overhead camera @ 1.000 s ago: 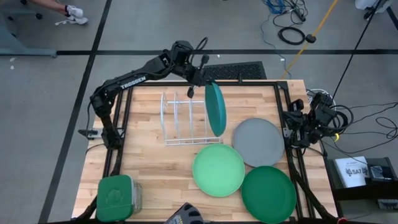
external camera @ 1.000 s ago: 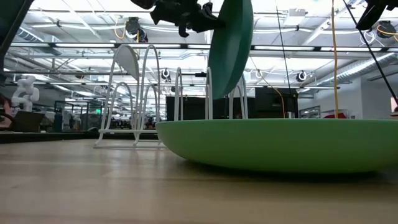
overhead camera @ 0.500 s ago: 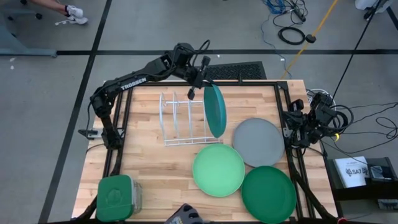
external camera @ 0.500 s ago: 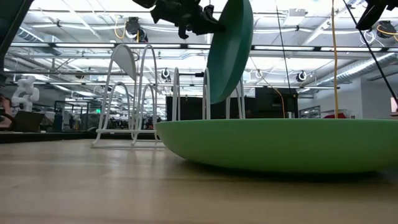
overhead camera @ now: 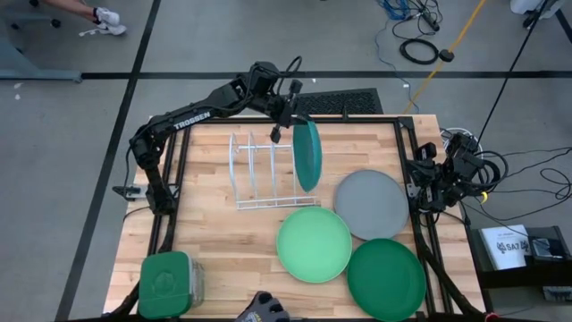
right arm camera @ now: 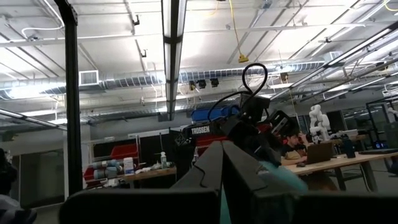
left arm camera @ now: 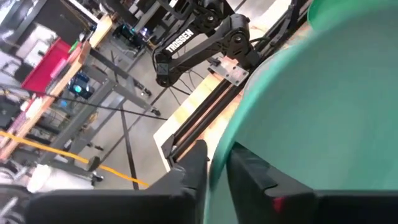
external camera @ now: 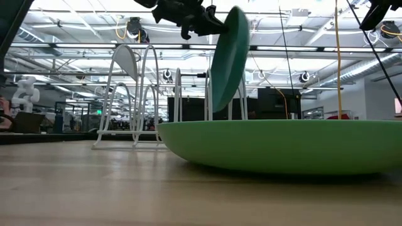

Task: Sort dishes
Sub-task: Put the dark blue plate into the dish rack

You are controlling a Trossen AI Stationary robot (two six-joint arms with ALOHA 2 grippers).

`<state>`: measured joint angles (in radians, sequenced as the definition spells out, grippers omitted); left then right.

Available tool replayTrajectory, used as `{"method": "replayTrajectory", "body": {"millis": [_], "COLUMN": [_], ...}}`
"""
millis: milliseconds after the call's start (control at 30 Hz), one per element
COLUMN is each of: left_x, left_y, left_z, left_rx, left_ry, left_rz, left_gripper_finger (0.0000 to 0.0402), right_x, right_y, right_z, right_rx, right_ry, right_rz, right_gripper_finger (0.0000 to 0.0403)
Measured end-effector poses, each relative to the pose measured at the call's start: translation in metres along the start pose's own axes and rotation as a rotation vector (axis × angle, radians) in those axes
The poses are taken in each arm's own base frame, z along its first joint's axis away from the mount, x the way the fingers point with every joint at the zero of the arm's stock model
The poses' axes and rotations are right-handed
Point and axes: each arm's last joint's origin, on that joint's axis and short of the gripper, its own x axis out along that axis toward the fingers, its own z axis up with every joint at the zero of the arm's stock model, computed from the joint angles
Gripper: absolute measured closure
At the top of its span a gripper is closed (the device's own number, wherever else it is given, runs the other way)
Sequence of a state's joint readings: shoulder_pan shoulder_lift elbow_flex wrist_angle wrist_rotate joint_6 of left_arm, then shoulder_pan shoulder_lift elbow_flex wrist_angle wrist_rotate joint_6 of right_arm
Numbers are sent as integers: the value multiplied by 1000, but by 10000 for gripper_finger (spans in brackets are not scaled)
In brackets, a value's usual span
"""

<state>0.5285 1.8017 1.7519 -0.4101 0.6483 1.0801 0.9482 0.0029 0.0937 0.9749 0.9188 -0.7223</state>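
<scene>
My left gripper (overhead camera: pixel 291 117) is opening on the teal plate (overhead camera: pixel 307 154), which stands on edge over the right end of the white wire rack (overhead camera: pixel 257 172). In the low view the plate (external camera: pixel 227 59) hangs among the rack's right wires. The grey plate (overhead camera: pixel 371 204), the light mint green plate (overhead camera: pixel 314 243) and the dark green plate (overhead camera: pixel 386 279) lie flat on the table's right half. My right arm (overhead camera: pixel 440 174) waits folded at the table's right edge, its gripper (right arm camera: pixel 222 149) shut and empty. My left gripper is letting go of the teal plate's rim (left arm camera: pixel 239 134) at its upper far edge, one finger on each face. The fingers (external camera: pixel 200 20) come slanting down from the far left. The plate hangs below them nearly upright, clear of the table. Whether its lower edge touches the rack I cannot tell.
A green square lidded container (overhead camera: pixel 167 284) stands at the table's near left corner. The rack's left slots stand free of plates. Bare wood lies left of the rack and in front of it.
My left gripper has stayed nearly in place with the teal plate. The plate has tipped more upright, and its lower edge now sits lower among the rack's right wires.
</scene>
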Motion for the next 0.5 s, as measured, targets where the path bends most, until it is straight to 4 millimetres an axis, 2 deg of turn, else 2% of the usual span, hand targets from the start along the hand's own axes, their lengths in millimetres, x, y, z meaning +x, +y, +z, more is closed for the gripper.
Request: {"method": "replayTrajectory", "body": {"millis": [200,500], "left_x": [0,2], "left_y": [1,0], "left_z": [0,2], "left_rx": [-25,-74], "left_ry": [21,17], "left_rz": [15,14], "left_gripper_finger": [297,295], "right_x": [0,0], "right_y": [0,0], "right_z": [0,0], "right_rx": [0,0], "right_ry": [0,0], "right_rz": [0,0], "right_gripper_finger": [403,403]}}
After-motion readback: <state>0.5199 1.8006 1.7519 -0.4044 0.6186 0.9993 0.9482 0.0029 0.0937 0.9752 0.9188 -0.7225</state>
